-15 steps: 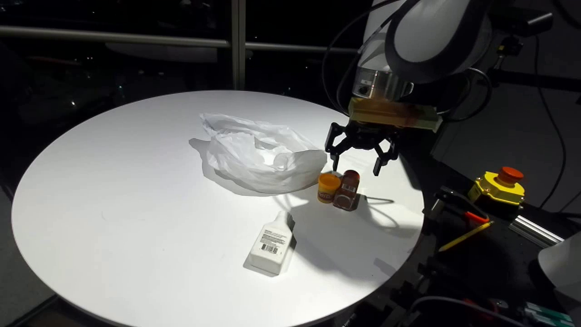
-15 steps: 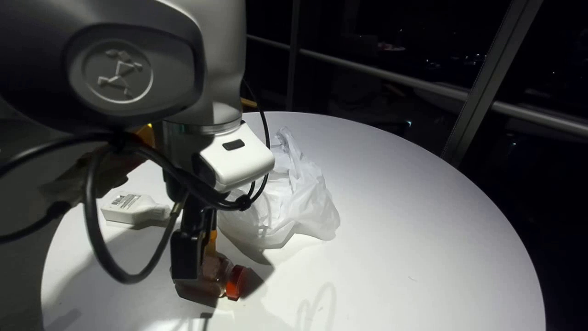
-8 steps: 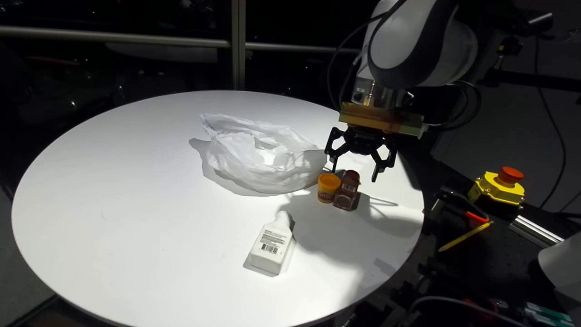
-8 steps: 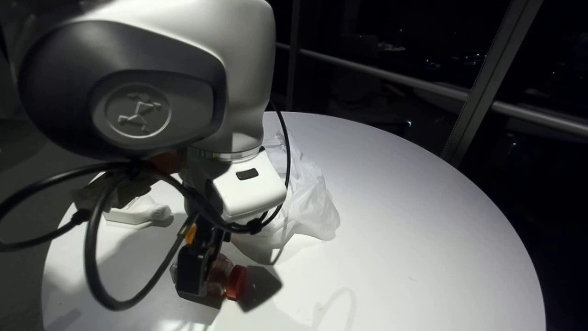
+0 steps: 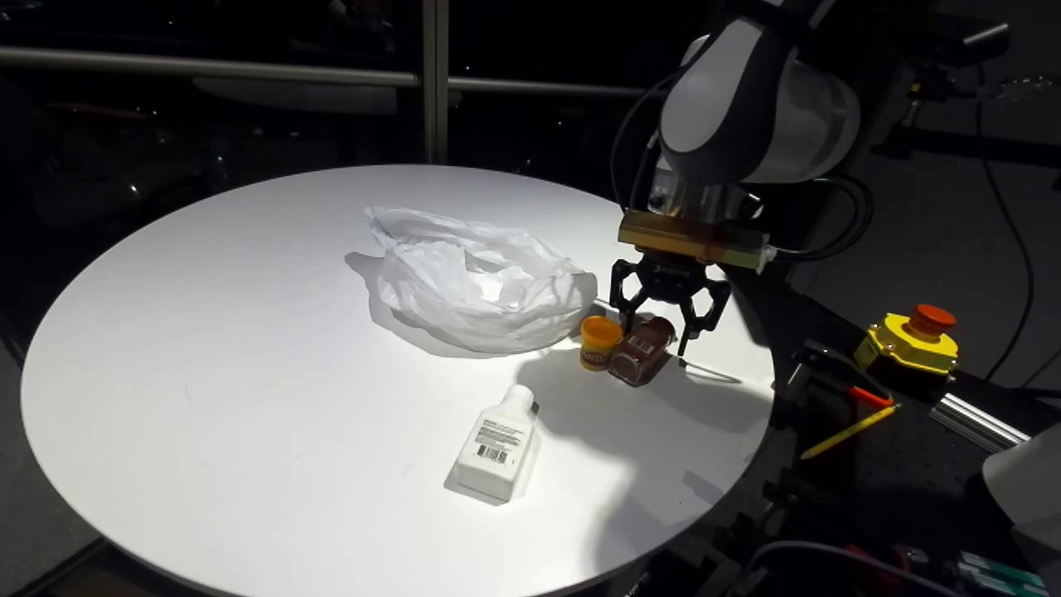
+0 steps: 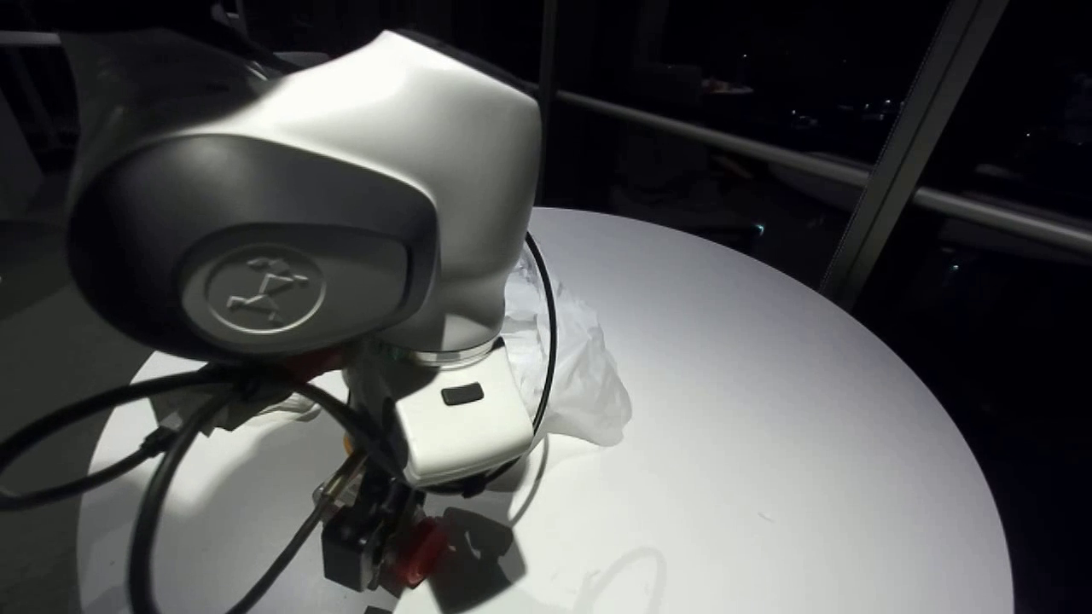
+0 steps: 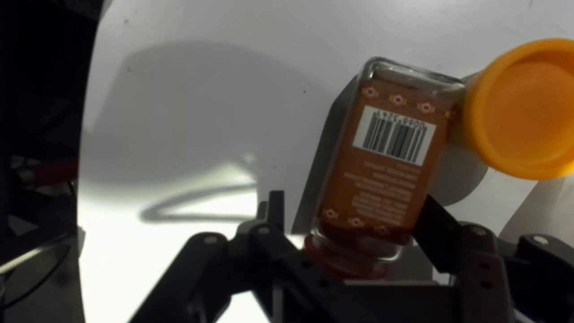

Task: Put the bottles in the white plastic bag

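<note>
- the brown bottle (image 7: 381,179) lies on its side on the surface (image 5: 249,398), its red cap (image 6: 420,550) end beneath the hand (image 5: 655,338) and within its span.
- the hand's fingers (image 7: 276,211) stand apart, one on either side of the brown bottle near its cap end.
- in the wrist view, a strip of surface shows between the bottle and the finger at the left of that view; the finger at the right comes right up to the bottle's edge, and whether it touches cannot be told.
- the bottle slants there, base pointing away from the hand, barcode (image 7: 394,136) facing up.
- an orange tub (image 5: 600,342) stands upright just beside the bottle's base end; contact between the two is hard to make out.
- the white plastic bag (image 5: 497,319) slumps on the surface with its mouth gaping; the tub sits between it and the brown bottle.
- the white bottle (image 5: 496,448) lies flat, printed side up, well apart from the hand.
- both bottles lie outside the bag.
- in an exterior view, the arm (image 6: 461,153) covers part of the bag and most of the white bottle.
- beyond the surface's edge, a yellow box (image 5: 910,347) carries a red button (image 5: 932,318).
</note>
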Available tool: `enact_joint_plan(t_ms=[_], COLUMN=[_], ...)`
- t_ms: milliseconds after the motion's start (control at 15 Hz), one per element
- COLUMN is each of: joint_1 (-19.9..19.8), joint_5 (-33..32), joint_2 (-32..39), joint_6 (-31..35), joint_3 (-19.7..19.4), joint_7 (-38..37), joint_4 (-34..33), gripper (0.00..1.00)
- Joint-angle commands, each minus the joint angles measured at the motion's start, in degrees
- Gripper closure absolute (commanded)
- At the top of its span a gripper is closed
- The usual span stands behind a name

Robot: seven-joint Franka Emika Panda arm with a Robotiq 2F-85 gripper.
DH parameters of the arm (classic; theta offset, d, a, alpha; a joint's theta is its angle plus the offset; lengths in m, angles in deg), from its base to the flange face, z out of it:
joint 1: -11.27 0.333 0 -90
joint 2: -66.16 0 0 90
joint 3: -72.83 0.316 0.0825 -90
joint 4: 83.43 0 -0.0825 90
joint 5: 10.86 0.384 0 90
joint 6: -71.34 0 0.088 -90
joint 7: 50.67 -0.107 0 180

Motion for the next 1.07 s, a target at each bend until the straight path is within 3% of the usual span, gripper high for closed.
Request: enact_joint_plan(t_ms=[0,200,467,600,800,1000], joint_1=[-2.93,-3.11,0.85,5.14,17.96,24.56], joint_5=[5.55,7.82,0.69,-9.13,-24.65,-39.67], joint_2=[-2.10,-4.12,-9.85,-14.59,-17.40,-16.99], joint_6=[1.01,1.36,0.00,-0.05,1.35,-0.01], joint_3=[3.04,3.42,-1.35,-6.11,-17.39,-20.19], joint_7=[4.37,6.93,4.15,-1.33,-11.61,-23.52], joint_4=[0.61,1.88,4.81,6.51,4.64,-2.69], gripper=[0.58,0.76,0.76,0.76,0.76,0.76])
